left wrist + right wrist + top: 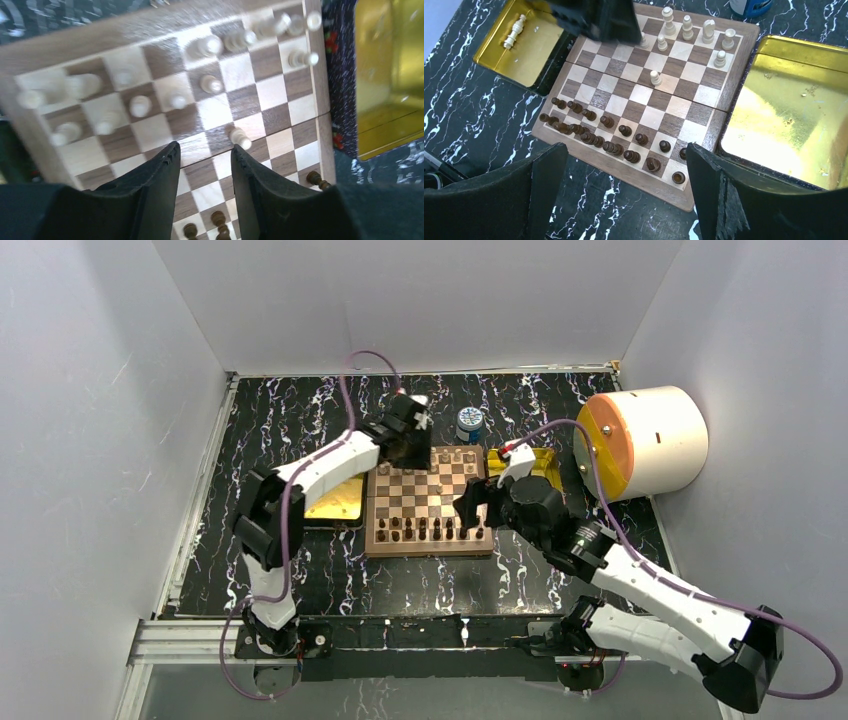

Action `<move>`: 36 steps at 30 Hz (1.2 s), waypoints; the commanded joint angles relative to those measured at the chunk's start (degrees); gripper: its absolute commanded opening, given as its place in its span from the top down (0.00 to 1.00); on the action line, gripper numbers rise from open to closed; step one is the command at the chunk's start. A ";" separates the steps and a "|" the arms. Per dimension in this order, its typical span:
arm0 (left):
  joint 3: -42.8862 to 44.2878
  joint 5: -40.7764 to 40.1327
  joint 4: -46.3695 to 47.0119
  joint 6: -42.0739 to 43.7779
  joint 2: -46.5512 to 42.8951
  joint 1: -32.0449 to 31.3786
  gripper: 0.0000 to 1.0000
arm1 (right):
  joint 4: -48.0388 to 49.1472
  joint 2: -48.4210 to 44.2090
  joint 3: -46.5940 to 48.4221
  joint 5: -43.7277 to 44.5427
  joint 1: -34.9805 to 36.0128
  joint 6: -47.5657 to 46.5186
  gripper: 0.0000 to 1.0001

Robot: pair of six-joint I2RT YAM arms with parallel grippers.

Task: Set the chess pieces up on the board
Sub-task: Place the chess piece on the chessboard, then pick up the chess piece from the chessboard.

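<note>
The board (428, 548) lies mid-table. Several cream chess pieces (687, 27) stand on its far rows, and one cream pawn (655, 77) stands two rows forward. Another cream piece (514, 31) lies in the left gold tray (531, 60). My left gripper (204, 152) hovers over the board's far-left part with its jaws open and nothing between them. The forward pawn (240, 136) stands just past its right fingertip. My right gripper (624, 155) hangs wide open above the board's right part, holding nothing.
Dark brown pieces (604, 137) fill the board's two near rows. A second gold tray (789, 100) sits right of the board, and a blue-and-white jar (469, 423) stands behind it. A big white cylinder with an orange face (645, 440) lies at the far right. White walls enclose the table.
</note>
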 commanded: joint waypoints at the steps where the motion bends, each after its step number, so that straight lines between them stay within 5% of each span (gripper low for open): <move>1: -4.17 6.33 3.31 -1.61 -11.05 7.61 0.58 | -0.04 2.95 4.42 0.01 0.00 1.76 0.04; 6: -10.87 6.40 4.18 1.14 -19.47 14.14 0.47 | -1.96 9.96 7.76 -1.28 -0.06 1.92 0.13; 13: -17.44 1.14 -0.84 7.93 -32.47 17.69 0.38 | 0.35 19.76 11.65 -3.18 -0.23 -1.15 0.37; 15: -19.85 0.45 -1.43 9.19 -36.65 17.69 0.12 | 1.86 22.55 12.27 -3.29 -0.36 -1.82 0.44; 23: -31.28 -3.00 -2.00 12.54 -53.31 17.70 0.11 | 4.61 35.08 17.00 -4.98 -1.80 -4.20 0.62; 36: -41.85 -4.11 3.24 13.87 -66.05 17.60 0.10 | 1.99 48.40 26.53 -1.28 -4.39 -6.28 0.60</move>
